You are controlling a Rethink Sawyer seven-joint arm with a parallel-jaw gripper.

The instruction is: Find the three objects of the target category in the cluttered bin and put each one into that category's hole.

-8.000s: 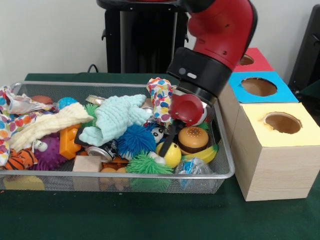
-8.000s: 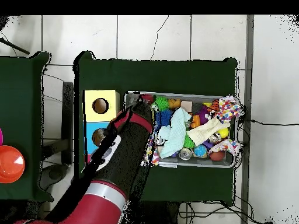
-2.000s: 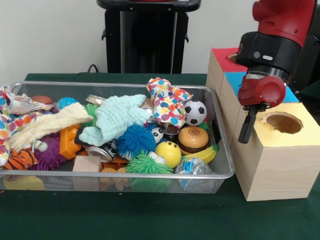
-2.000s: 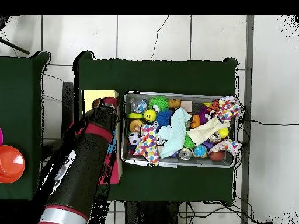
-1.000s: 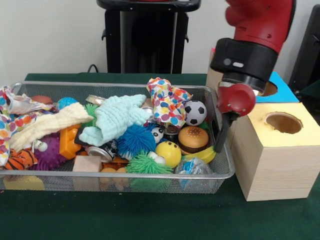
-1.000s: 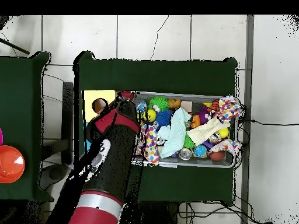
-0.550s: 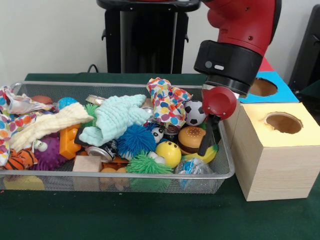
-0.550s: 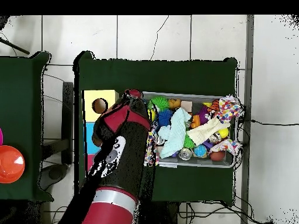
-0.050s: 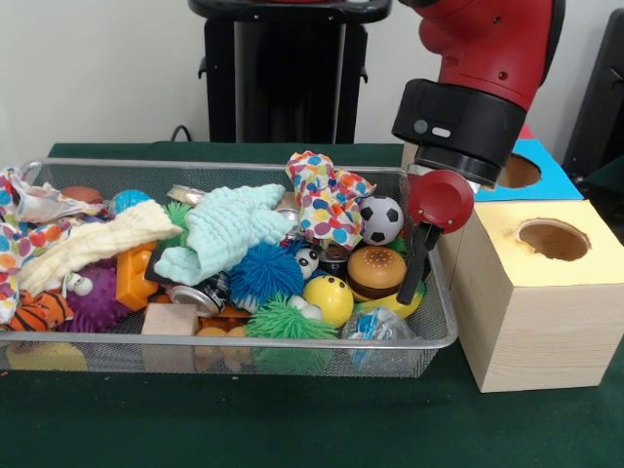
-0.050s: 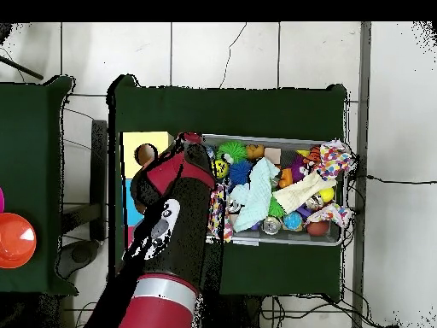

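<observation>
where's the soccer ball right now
In the front view the soccer ball sits at the bin's right end, between the polka-dot cloth and the gripper, above the toy burger.

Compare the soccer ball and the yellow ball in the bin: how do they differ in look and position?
The soccer ball is white with black patches; the yellow ball is plain yellow with a small dark face-like mark. The soccer ball sits farther back, beside the polka-dot cloth; the yellow ball lies nearer the front, next to the toy burger. Both are round and lie in the wire bin, ungripped.

My hand [image 9: 417, 275] hangs at the bin's [image 9: 292, 343] right edge; toys crowd it, and boxes [image 9: 531, 292] block just beside it.
</observation>
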